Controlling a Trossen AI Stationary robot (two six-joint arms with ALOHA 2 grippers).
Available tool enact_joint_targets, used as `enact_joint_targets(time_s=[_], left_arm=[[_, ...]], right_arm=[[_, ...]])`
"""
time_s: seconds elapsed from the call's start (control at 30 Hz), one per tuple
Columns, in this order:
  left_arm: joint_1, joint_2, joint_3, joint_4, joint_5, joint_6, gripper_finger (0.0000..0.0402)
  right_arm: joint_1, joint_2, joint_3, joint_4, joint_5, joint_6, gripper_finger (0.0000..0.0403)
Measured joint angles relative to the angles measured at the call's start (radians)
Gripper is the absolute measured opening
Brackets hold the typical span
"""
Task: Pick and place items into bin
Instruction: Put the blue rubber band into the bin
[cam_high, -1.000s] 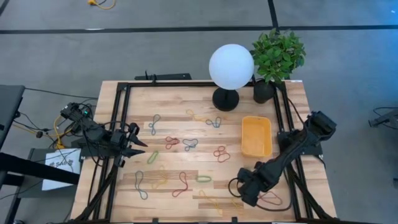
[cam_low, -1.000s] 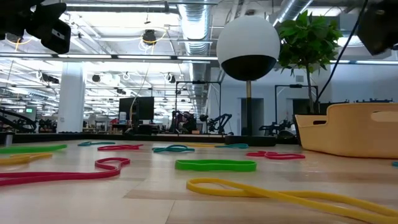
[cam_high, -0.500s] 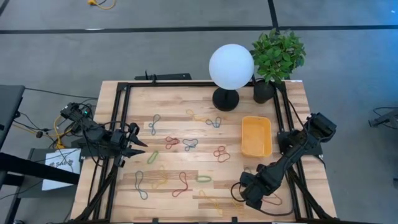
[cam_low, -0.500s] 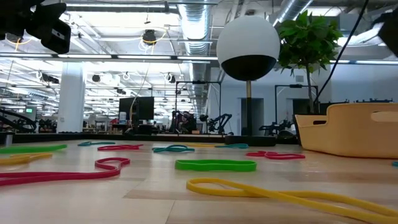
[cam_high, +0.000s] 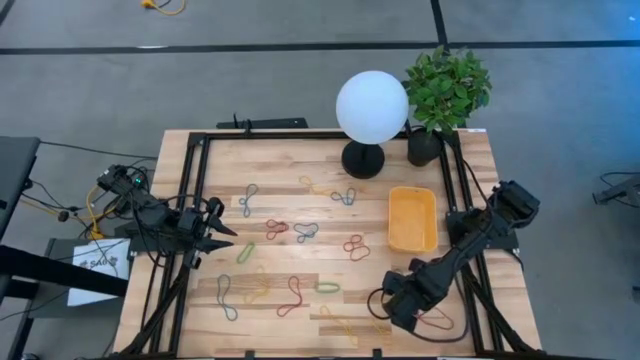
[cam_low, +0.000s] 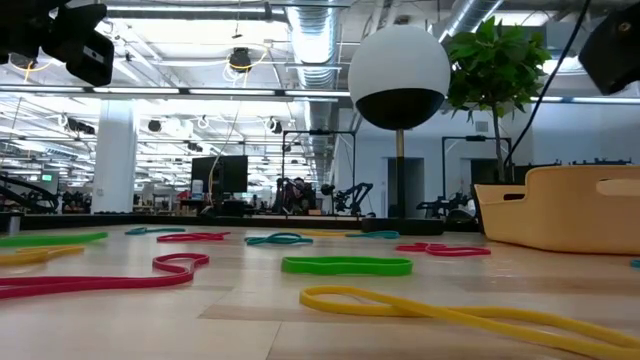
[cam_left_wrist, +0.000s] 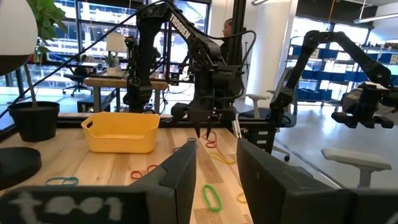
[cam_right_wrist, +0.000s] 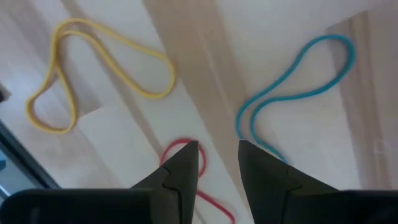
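Several rubber-band loops (cam_high: 290, 262) in red, green, blue and yellow lie flat across the wooden table. The yellow-orange bin (cam_high: 412, 218) sits toward the right side, also seen in the low view (cam_low: 575, 208). My right gripper (cam_high: 392, 310) hangs open over the table's near-right part, fingers pointing down. In its wrist view (cam_right_wrist: 217, 152) a red band (cam_right_wrist: 208, 199) runs under the fingertips, with a blue band (cam_right_wrist: 292, 87) and a yellow band (cam_right_wrist: 93, 68) beside it. Whether the fingers touch the red band, I cannot tell. My left gripper (cam_high: 222, 232) waits open at the left edge.
A white globe lamp (cam_high: 372, 108) on a black base and a potted plant (cam_high: 446, 88) stand at the far edge, next to the bin. A black frame rail (cam_high: 190, 200) runs round the table. Bare wood lies between the scattered bands.
My right gripper swung a little toward the table's near-right corner, then came back to about where it was. The bands and the bin have stayed put.
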Motion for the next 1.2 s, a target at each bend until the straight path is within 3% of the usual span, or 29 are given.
enact_joint_targets(time_s=[0.43, 0.6, 0.97, 1.2], left_arm=[[0.0, 0.0, 0.0, -0.003, 0.0, 0.0, 0.0106], [0.0, 0.0, 0.0, -0.003, 0.0, 0.0, 0.0106], [0.0, 0.0, 0.0, -0.006, 0.0, 0.001, 0.0106], [0.0, 0.0, 0.0, -0.006, 0.0, 0.001, 0.0105]], right_arm=[[-0.007, 0.123, 0.0, -0.022, -0.014, -0.094, 0.0108], [-0.033, 0.126, -0.002, -0.116, -0.006, -0.121, 0.0108], [-0.04, 0.121, -0.063, -0.004, -0.032, -0.175, 0.0108], [-0.053, 0.118, -0.084, 0.017, -0.044, -0.198, 0.0072]])
